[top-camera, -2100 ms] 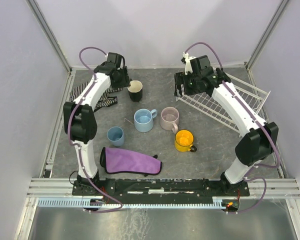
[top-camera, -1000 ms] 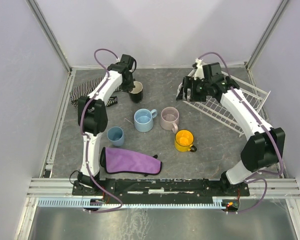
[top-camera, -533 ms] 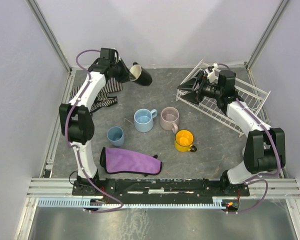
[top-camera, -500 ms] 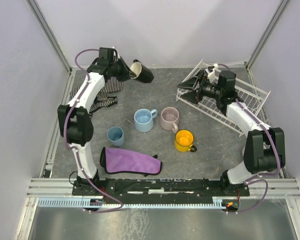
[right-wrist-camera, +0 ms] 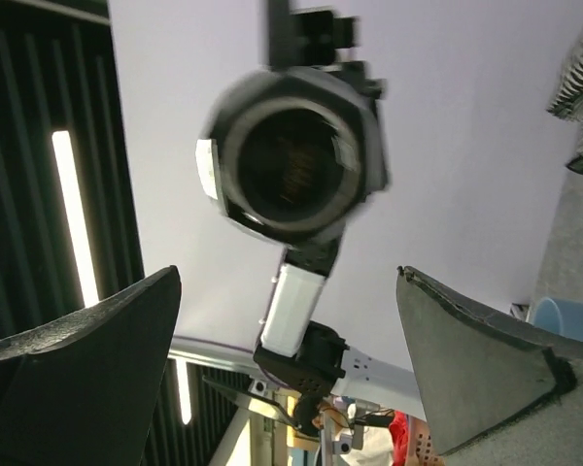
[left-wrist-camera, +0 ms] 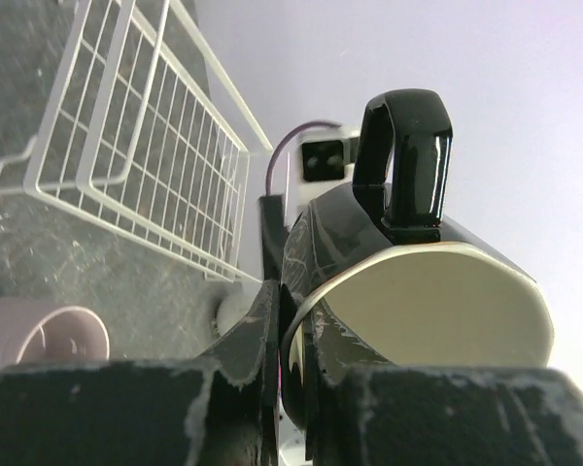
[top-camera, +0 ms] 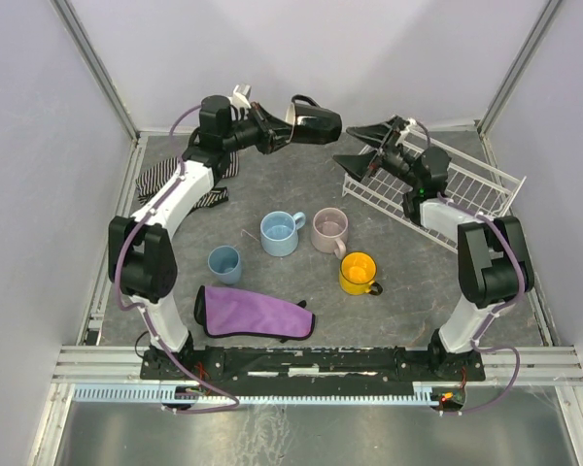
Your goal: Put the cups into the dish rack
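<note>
Aloft, glossy black cup, cream inside, gripped by left tool

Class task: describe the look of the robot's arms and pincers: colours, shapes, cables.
The left arm and right arm have white tubular links joined by chunky black joints. Purple cables run along them. The left pincer and right pincer are black, with flat, wedge-shaped fingers.
</note>
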